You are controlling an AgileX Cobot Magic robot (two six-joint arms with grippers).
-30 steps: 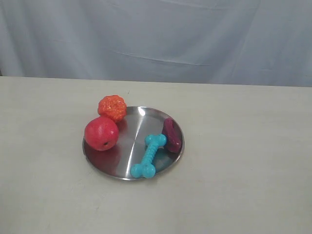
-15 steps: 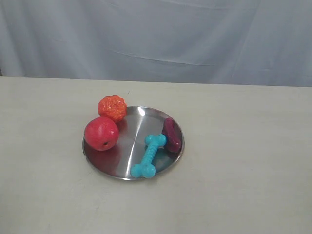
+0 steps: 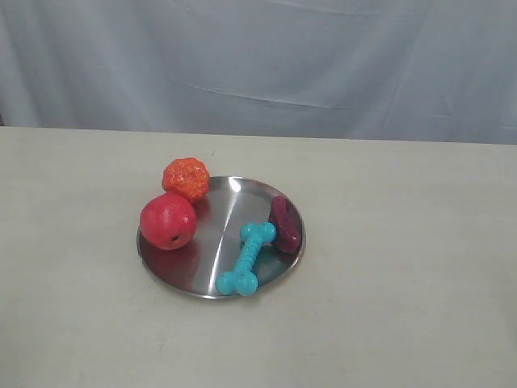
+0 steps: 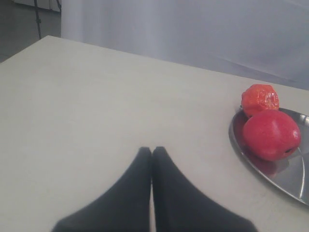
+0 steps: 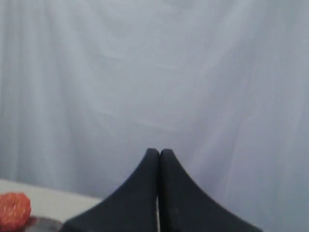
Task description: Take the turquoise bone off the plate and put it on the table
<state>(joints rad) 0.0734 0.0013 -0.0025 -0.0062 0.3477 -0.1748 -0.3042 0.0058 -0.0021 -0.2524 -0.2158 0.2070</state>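
The turquoise bone [image 3: 247, 259] lies on the steel plate [image 3: 212, 234], slanting from the plate's middle toward its front rim. The plate rests on the beige table [image 3: 404, 242]. Neither arm shows in the exterior view. In the left wrist view my left gripper [image 4: 152, 150] is shut and empty, its tips together over bare table [image 4: 87, 106], well to the side of the plate [image 4: 282, 176]. My right gripper [image 5: 159, 152] is also shut on nothing and faces the grey curtain. The bone is hidden in both wrist views.
A red ball [image 3: 168, 221] sits on the plate's left part, an orange knobbly ball [image 3: 186, 179] at its back-left rim, and a dark maroon toy [image 3: 285, 223] on its right edge. A grey curtain [image 3: 258, 65] hangs behind the table.
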